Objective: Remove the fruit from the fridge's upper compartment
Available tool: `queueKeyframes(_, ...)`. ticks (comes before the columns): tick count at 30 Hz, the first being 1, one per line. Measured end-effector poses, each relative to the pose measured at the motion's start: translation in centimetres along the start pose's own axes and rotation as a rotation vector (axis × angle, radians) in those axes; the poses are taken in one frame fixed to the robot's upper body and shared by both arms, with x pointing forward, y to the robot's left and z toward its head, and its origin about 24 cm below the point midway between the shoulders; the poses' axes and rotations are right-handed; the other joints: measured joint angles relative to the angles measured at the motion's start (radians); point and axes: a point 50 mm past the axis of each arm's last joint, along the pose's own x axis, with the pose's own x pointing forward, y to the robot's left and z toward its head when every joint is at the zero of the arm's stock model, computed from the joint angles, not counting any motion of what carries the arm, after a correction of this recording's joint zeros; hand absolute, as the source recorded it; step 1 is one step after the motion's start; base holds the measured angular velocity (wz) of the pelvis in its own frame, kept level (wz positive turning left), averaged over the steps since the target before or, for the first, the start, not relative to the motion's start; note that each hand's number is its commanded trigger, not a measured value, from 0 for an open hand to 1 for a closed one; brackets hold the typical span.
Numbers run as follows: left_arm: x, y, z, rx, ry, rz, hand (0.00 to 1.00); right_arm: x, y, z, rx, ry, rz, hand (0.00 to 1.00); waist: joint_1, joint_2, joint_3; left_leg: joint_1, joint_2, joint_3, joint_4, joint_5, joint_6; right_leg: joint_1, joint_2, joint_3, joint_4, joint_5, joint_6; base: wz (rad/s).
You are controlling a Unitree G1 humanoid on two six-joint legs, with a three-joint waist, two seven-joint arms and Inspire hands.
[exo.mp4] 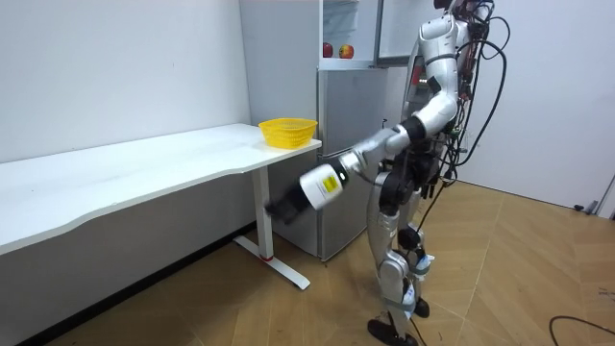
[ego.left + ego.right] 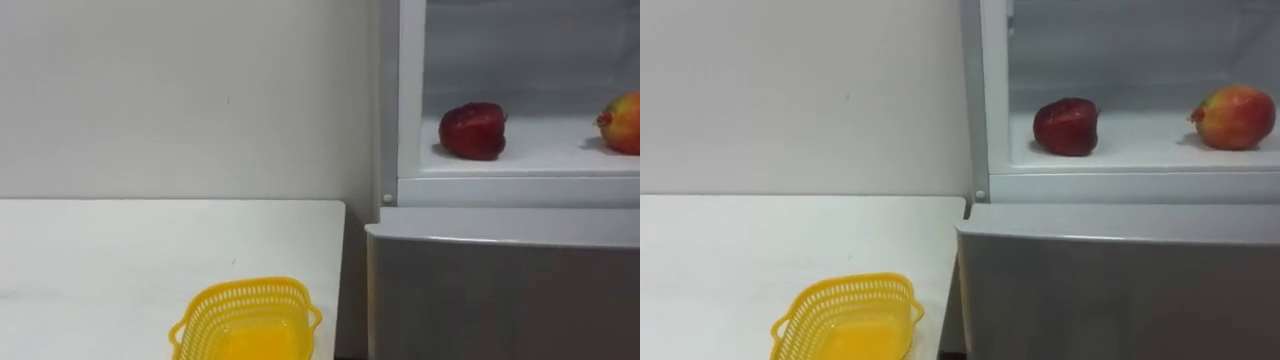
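Observation:
The upper fridge compartment stands open, and two fruits rest on its white shelf (image 2: 540, 150). One is a dark red fruit (image 2: 473, 130) on the left. The other is a red and yellow fruit (image 2: 622, 122) at the right edge. Both show small in the room view, the red fruit (image 1: 328, 50) beside the red and yellow fruit (image 1: 346, 51). I stand facing the fridge (image 1: 346, 144). My left arm stretches out low and forward, with my left hand (image 1: 282, 209) below the tabletop level, far from the fruit.
A yellow mesh basket (image 2: 250, 290) stands empty on the white table (image 2: 120, 260), at the corner next to the fridge. The grey lower fridge door (image 2: 500, 300) is closed. The upper door (image 1: 394, 29) is swung open by my head.

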Motion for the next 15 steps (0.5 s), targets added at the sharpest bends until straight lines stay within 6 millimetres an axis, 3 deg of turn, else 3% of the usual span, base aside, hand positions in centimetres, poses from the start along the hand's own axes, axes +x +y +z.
queueKeyframes(4,-0.7,1.1,-4.4,0.069,0.177,0.002,0.0,0.0,0.0,0.2,0.0,-0.01,0.015,0.0,-0.004,0.003,-0.0008,0.001,0.0,0.005,-0.001,0.0,0.0,0.003,-0.002,0.001,0.0,0.0,0.0,0.0)
queueKeyframes(8,-2.7,1.9,-9.4,0.204,0.392,-0.057,0.0,0.0,0.1,0.3,-0.001,-0.011,0.032,0.0,-0.021,0.011,-0.0025,-0.002,-0.002,0.009,0.0,0.0,0.0,0.006,-0.006,-0.013,-0.006,0.0,0.002,0.07)
queueKeyframes(11,-4.0,1.9,-11.7,0.26,0.497,-0.099,0.0,0.1,0.2,0.5,0.002,-0.009,0.036,0.0,-0.027,0.013,-0.0029,0.002,-0.002,0.015,-0.001,0.0,0.0,0.003,-0.007,-0.012,0.004,-0.003,0.002,-0.02)
queueKeyframes(15,-4.6,1.1,-13.0,0.36,0.567,-0.179,0.0,0.1,0.3,0.7,-0.005,-0.014,0.031,0.0,-0.029,0.007,-0.0033,0.011,-0.001,0.017,-0.003,0.0,0.0,0.008,-0.006,-0.01,0.006,-0.004,0.002,0.0)
